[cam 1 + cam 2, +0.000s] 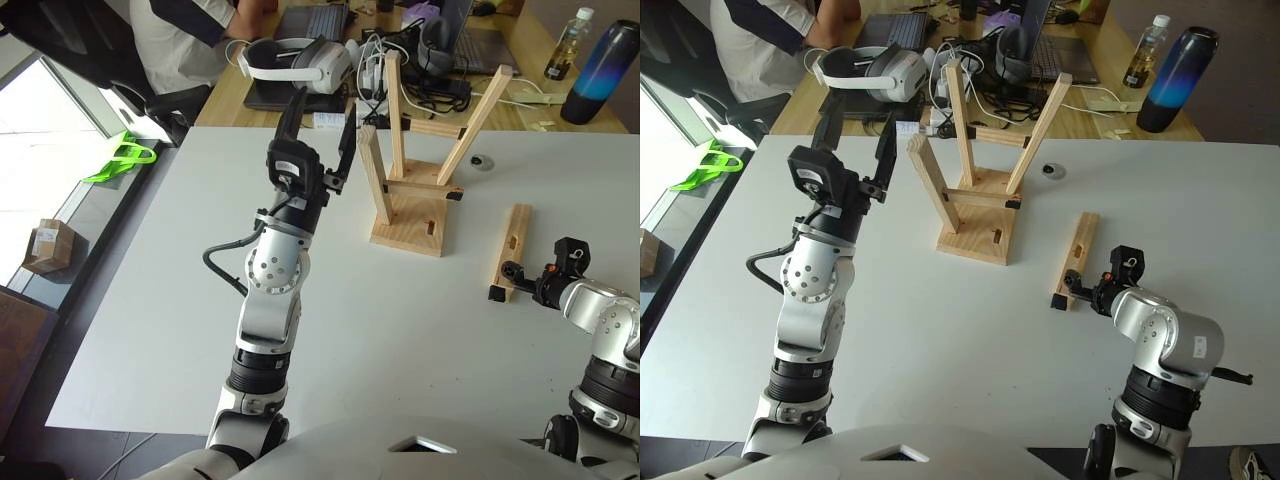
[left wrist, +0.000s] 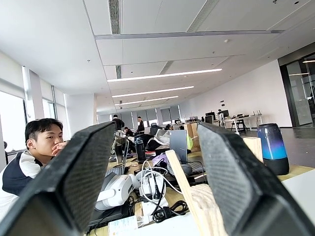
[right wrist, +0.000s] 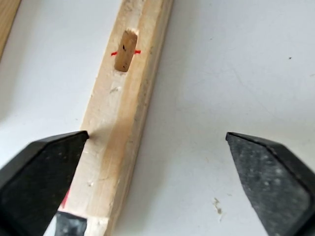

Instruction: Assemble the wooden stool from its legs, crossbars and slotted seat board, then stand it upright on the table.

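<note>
Pale rough-sawn stool [image 1: 405, 235] inverted, three square legs fitted; mortised fourth leg [image 1: 510, 250] lies beside it. Left gripper [image 1: 322, 118] and right gripper [image 3: 156, 133]: jaws open.

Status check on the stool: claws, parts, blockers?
Left claw open, raised beside the upturned stool. Right claw open at the loose leg, not gripping. Three legs fitted on seat board. Small round object right of stool, off path.

We find the stool [image 1: 410, 228] legs-up on the worktop [image 1: 180, 310]. Left of it hangs the left pincer [image 1: 326, 108]. Right of it lies a loose leg [image 1: 510, 245], with the right pincer [image 3: 157, 142] over the leg's near end. Behind it sits a headset [image 1: 295, 60].
</note>
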Controlling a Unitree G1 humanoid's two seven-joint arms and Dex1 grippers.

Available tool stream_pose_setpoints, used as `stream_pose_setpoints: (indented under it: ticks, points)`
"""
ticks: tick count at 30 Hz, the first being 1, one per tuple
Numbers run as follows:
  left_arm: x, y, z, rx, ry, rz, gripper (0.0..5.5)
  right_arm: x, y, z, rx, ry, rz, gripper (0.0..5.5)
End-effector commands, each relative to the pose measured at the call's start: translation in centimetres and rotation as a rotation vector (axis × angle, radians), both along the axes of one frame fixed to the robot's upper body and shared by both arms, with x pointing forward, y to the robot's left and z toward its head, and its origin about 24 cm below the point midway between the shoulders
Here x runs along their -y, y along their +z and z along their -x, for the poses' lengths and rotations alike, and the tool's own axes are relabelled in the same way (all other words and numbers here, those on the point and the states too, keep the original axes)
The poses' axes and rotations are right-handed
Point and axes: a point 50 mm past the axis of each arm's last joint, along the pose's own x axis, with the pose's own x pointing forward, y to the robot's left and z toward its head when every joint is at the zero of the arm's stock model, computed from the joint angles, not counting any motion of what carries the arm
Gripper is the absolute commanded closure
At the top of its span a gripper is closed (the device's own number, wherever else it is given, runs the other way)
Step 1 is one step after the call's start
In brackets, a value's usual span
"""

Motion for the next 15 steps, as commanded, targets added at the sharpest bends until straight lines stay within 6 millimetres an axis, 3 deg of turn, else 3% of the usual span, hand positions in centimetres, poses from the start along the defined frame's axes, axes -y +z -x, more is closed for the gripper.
stream_pose_setpoints:
  ticks: [1, 9, 12, 15]
  points:
    - [0.0, 0.1, -0.2, -0.001, -0.007, 0.010, 2.42, 1.1, -2.5, 2.2, -0.201, -0.083, 0.041, 0.94]
    - [-0.1, -0.1, -0.4, -0.009, 0.001, 0.013, 2.42, 2.6, -3.7, 3.6, -0.263, -0.158, 0.008, 2.02]
    - [-0.2, -0.2, -0.5, -0.018, 0.002, 0.012, 2.42, 2.3, -3.3, 3.1, -0.220, -0.178, -0.023, 2.49]
    - [-0.4, -0.5, -0.6, -0.033, 0.006, 0.017, 2.42, 1.9, -1.8, 1.6, -0.071, -0.184, -0.005, 2.93]
